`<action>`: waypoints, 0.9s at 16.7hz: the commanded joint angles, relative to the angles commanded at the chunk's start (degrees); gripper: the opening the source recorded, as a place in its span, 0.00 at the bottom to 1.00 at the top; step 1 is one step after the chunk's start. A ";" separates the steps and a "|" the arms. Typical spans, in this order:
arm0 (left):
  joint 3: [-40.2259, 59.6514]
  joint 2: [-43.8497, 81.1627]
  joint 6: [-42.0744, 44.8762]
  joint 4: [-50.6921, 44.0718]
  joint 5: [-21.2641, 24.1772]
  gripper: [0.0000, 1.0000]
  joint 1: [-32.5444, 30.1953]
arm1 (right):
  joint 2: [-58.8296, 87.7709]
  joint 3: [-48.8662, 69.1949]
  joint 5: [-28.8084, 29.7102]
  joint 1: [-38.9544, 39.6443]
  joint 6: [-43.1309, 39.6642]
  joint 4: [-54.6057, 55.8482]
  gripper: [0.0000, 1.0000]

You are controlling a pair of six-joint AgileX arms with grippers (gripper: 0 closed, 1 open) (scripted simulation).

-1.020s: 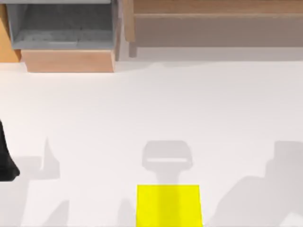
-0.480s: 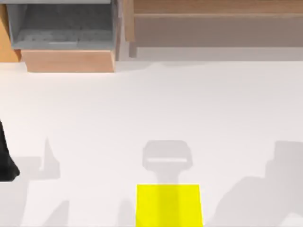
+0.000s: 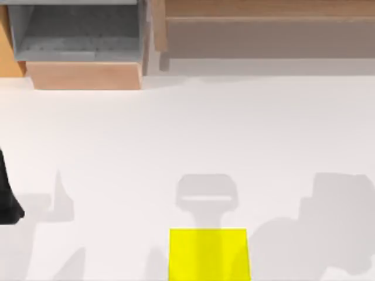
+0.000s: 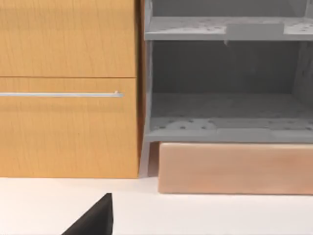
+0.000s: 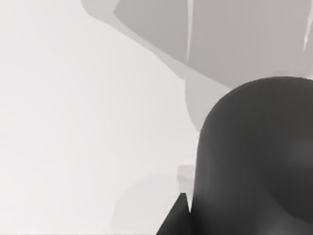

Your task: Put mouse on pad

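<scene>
The yellow pad lies flat at the front edge of the white table, near the middle, with nothing on it. In the right wrist view a large dark grey rounded body, the mouse, sits close to the camera and above the table. My right gripper is shut on it, and a black fingertip shows beside it. The right arm's shadow falls to the right of the pad. My left arm is parked at the table's left edge, and a black piece of the left gripper shows in the left wrist view.
At the back left stand a grey open shelf unit and a light wooden block, next to an orange wooden cabinet with a metal handle. A long wooden unit runs along the back right.
The right arm's shadow has slid left toward the pad in the top view. The pad and the left arm have not moved.
</scene>
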 joint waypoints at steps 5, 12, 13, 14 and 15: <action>0.00 0.00 0.00 0.00 0.00 1.00 0.00 | -4.20 6.23 0.17 -0.16 0.30 -10.19 0.00; 0.00 0.00 0.00 0.00 0.00 1.00 0.00 | -4.31 6.92 0.21 0.59 0.60 -10.94 0.00; 0.00 0.00 0.00 0.00 0.00 1.00 0.00 | -4.05 7.29 0.24 1.81 0.83 -10.85 0.00; 0.00 0.00 0.00 0.00 0.00 1.00 0.00 | -3.66 7.82 0.30 3.64 1.11 -10.72 0.00; 0.00 0.00 0.00 0.00 0.00 1.00 0.00 | -3.13 8.46 0.36 6.06 1.43 -10.57 0.00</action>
